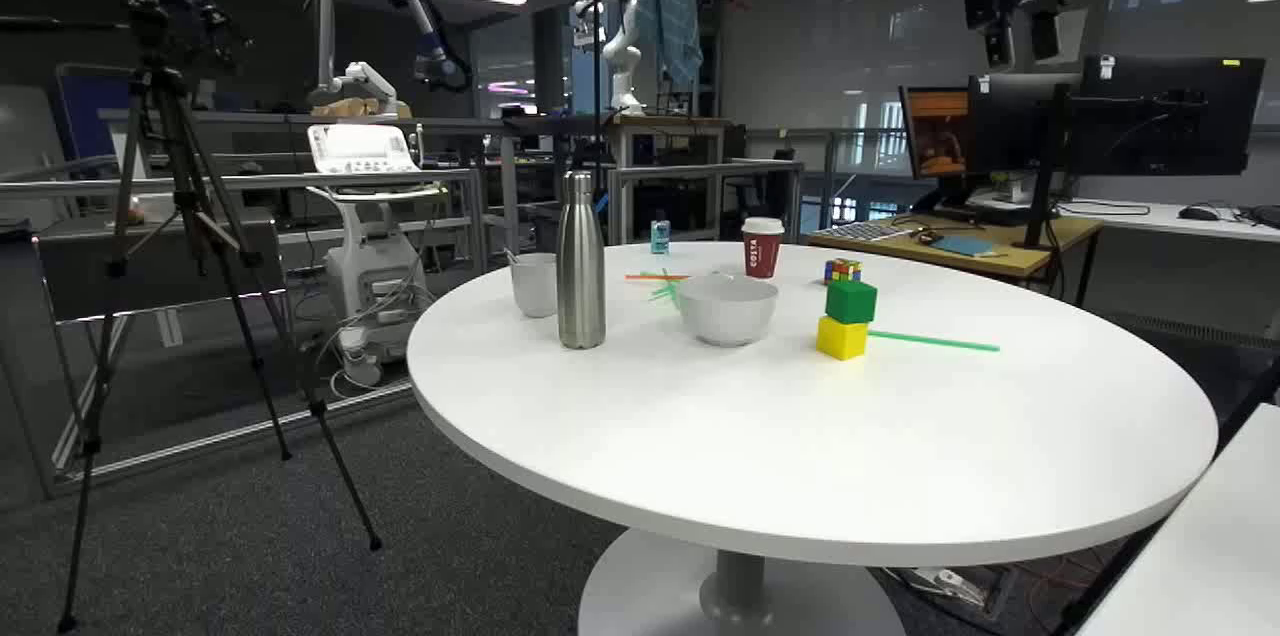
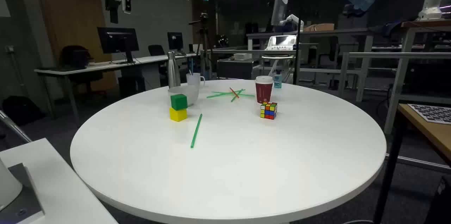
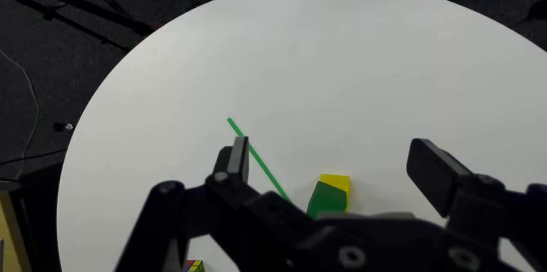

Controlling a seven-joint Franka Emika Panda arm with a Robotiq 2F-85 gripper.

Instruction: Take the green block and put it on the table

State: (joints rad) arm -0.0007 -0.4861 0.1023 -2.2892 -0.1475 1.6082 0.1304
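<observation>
- Table (image 1: 820, 456), round and white-topped, spread out well below the jaws and filling most of the wrist view between and around them.
- Gripper (image 3: 331, 154), hanging high above the tabletop, its jaws wide apart with only air between them.
- Steel bottle (image 1: 582, 261), upright, far lower than the jaws.
- White bowl (image 1: 727, 311), also down below the jaws' level, near the steel bottle.
- Red paper cup (image 1: 762, 249), white-lidded and upright, lower than the jaws.
- White mug (image 2: 193, 80), likewise lower than the jaws, near the steel bottle.
- Rubik's cube (image 3: 195, 266), outside the jaws in the wrist view, past the jaw at the picture's left and cut by the lower frame edge.
- Yellow block (image 1: 841, 338), on the table, well below the jaws and showing in the gap between them from the wrist.
- Green block (image 1: 851, 301), on top of the yellow block in both exterior views; the wrist view shows it within the gap between the jaws, well below them, partly hidden by the gripper's body.
- Green stick (image 3: 267, 169), flat on the table, passing well beneath that same jaw and on into the gap between the jaws.
- Crossed sticks (image 2: 234, 93), green and orange, lower than the jaws, between mug and paper cup.
</observation>
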